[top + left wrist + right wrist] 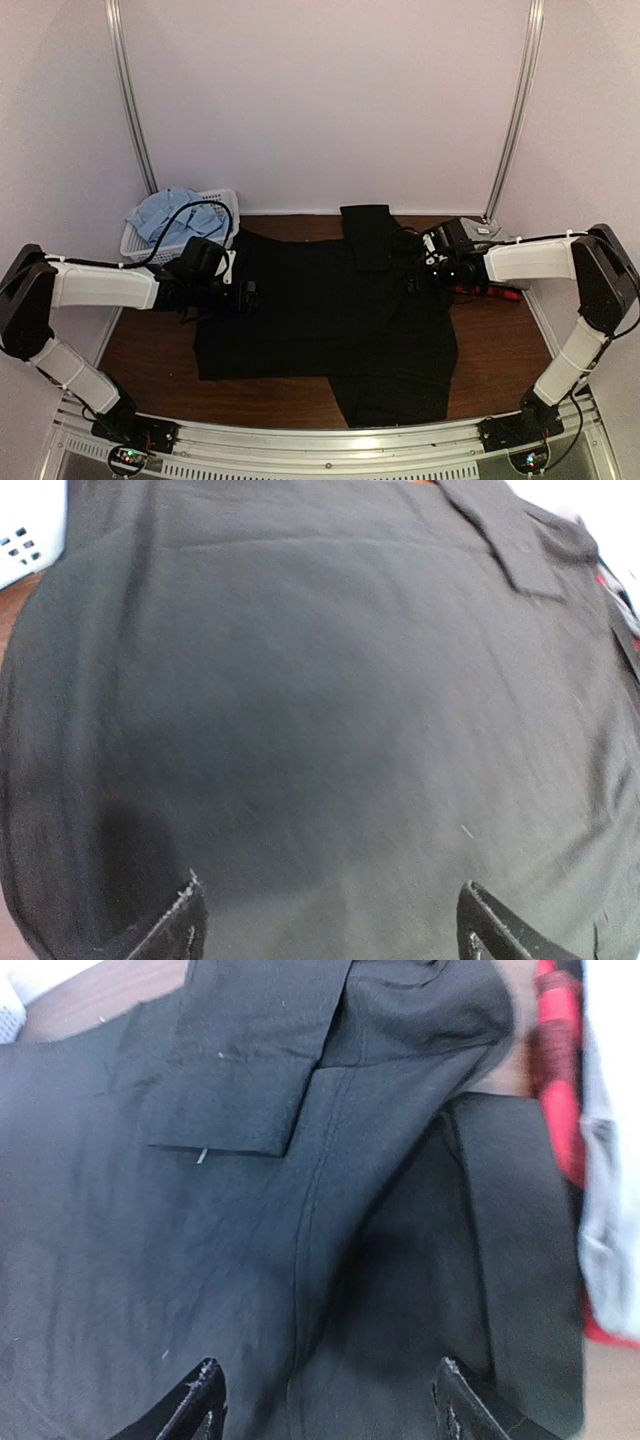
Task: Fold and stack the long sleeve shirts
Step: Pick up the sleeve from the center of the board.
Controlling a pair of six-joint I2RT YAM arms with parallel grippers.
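The step in hand looks like the folding of the black shirt (320, 310), which lies spread flat across the middle of the table (500, 350), the only one of the four being worked. One sleeve (368, 235) is laid in over the body toward 12 o'clock, and a flap of cloth juts out at 5 o'clock near the table's front edge. The next move, as I judge it, calls for each arm to come down on a side edge, pinch one layer and carry it inward — keeping the cloth flat.

The left gripper (245, 297) sits over the shirt's 9 o'clock side, jaws spread wide, nothing between them; whether the tips touch the cloth I cannot tell. The right gripper (418, 278) hangs over the 3 o'clock side near the sleeve, jaws also well apart and empty.

The light blue shirt (172, 215) lies in the white mesh basket (228, 200) at 10 o'clock. The red-and-black plaid shirt (556, 1070) and the grey shirt (610, 1200) are bunched at 3 o'clock, just beside the black one.
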